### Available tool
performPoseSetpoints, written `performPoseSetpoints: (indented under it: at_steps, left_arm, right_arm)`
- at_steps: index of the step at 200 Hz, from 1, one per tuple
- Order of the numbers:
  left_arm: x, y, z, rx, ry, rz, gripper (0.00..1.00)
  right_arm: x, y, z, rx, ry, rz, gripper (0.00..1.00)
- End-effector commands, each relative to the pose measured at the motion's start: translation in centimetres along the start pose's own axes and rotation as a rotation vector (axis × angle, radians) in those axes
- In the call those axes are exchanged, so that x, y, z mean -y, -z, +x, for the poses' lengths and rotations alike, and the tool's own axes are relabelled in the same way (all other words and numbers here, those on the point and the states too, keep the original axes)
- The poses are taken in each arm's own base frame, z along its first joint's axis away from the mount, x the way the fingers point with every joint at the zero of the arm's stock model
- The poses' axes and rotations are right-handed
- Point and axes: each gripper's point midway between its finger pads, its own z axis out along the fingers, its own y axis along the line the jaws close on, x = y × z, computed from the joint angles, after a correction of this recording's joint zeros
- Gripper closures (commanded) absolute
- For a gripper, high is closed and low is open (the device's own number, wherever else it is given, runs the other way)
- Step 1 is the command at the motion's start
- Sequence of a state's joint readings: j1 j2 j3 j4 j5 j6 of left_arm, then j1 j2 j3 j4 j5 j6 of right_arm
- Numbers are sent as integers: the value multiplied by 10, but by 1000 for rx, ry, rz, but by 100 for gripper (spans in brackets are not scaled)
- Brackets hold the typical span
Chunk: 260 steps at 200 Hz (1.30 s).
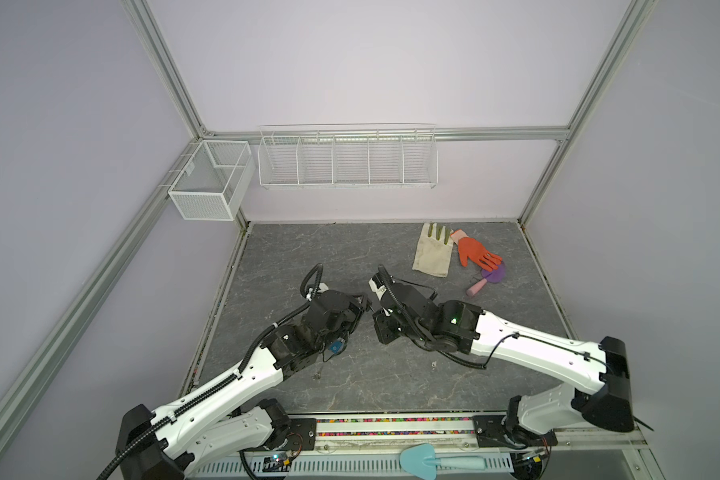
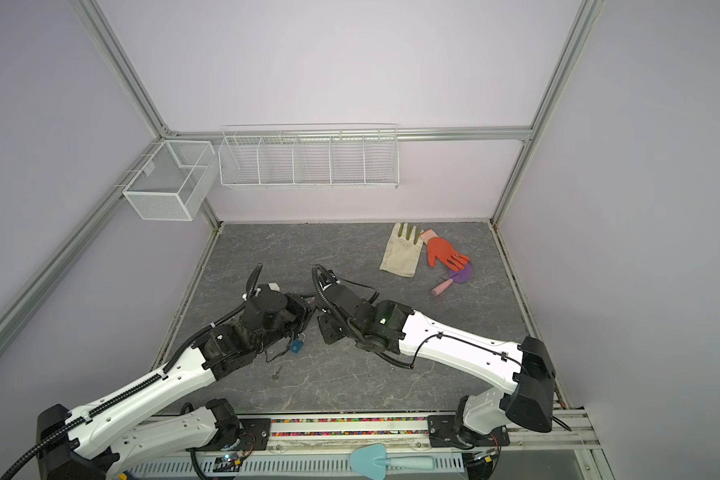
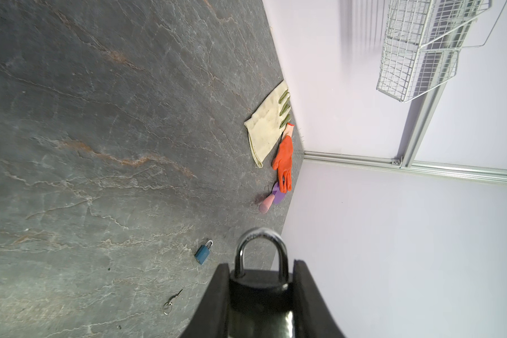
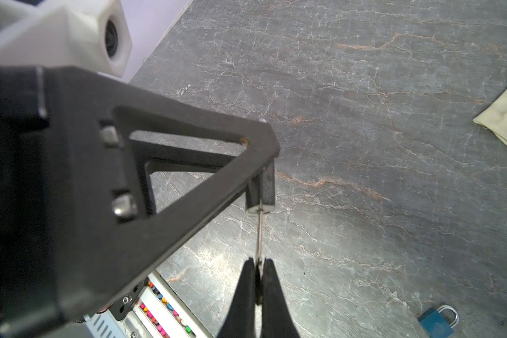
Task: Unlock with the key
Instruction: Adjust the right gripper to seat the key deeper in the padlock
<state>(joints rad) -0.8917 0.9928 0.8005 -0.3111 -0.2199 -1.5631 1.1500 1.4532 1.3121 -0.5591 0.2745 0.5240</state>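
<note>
My left gripper (image 3: 261, 264) is shut on a black padlock (image 3: 259, 289); its silver shackle (image 3: 261, 238) sticks out past the fingertips. In the right wrist view my right gripper (image 4: 258, 262) is shut on a thin metal key (image 4: 259, 234). The key's blade reaches the underside of the black padlock (image 4: 268, 187) held in the left gripper's fingers (image 4: 188, 187). In both top views the two grippers meet tip to tip above the middle of the table, left gripper (image 1: 362, 305) against right gripper (image 1: 376, 311).
A blue padlock (image 1: 334, 347) (image 4: 438, 320) and a spare key on a ring (image 3: 171, 301) lie on the grey table near the left arm. A beige glove (image 1: 432, 255), an orange glove (image 1: 476, 253) and a purple brush (image 1: 489, 278) lie at the back right. Wire baskets (image 1: 348, 160) hang on the wall.
</note>
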Motion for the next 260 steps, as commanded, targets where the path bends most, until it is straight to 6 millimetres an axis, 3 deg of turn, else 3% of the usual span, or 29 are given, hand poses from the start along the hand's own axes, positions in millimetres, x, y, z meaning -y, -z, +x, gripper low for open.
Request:
performPoseSetpoints:
  at_steps: [1,46,75,109,160,179,260]
  left_arm:
    - [-7,0,-2,11,28,-36,100]
    - [-11,-4,-5,24,30,-60,100]
    - [-11,0,-8,38,27,-63,100]
    - [-9,1,-12,49,32,-55,100]
    - [-3,4,-14,62,18,-44,100]
    - [0,6,-15,64,15,-31,100]
    - [3,5,-14,55,13,-21,100]
  right_arm:
    - [-26,16,-15,47,-23,-107,94]
    - [-18,5,-5,-7,-41,-58,94]
    - [5,6,-3,-14,-60,34,94]
    - [-2,-1,10,-70,-73,-21,94]
    - [-5,-10,13,-122,-90,-61,93]
    - [2,-15,17,-142,-86,-20,93]
    - [5,-15,0,-100,-67,11,93]
